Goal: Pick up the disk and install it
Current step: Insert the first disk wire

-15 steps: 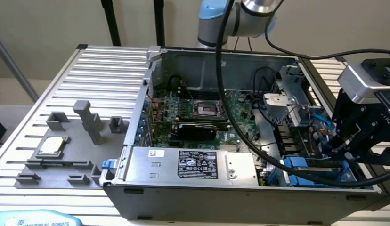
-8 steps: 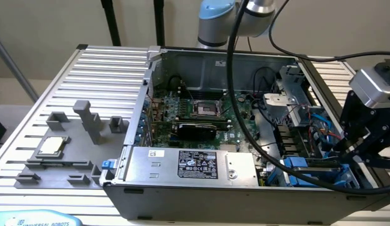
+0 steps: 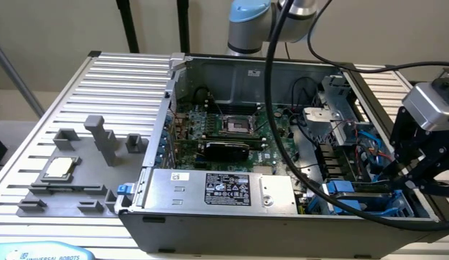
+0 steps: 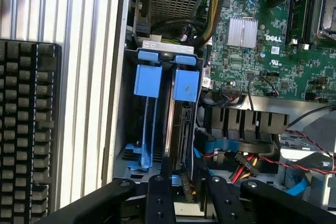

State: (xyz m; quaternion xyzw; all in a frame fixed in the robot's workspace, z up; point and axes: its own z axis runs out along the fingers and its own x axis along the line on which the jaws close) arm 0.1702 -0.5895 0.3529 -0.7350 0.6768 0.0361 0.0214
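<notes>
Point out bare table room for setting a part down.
Bare ribbed table beyond the grey fixture, on the exterior view's left of the computer case. A narrow strip between keyboard and case. Crowded: the drive bay, blue carriers and cables.

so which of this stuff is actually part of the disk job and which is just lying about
Part of the job: disk in its blue carrier, sitting in the drive bay; gripper close at its end.
Just lying about: square chip on the grey fixture, keyboard, silver box with black label.
</notes>
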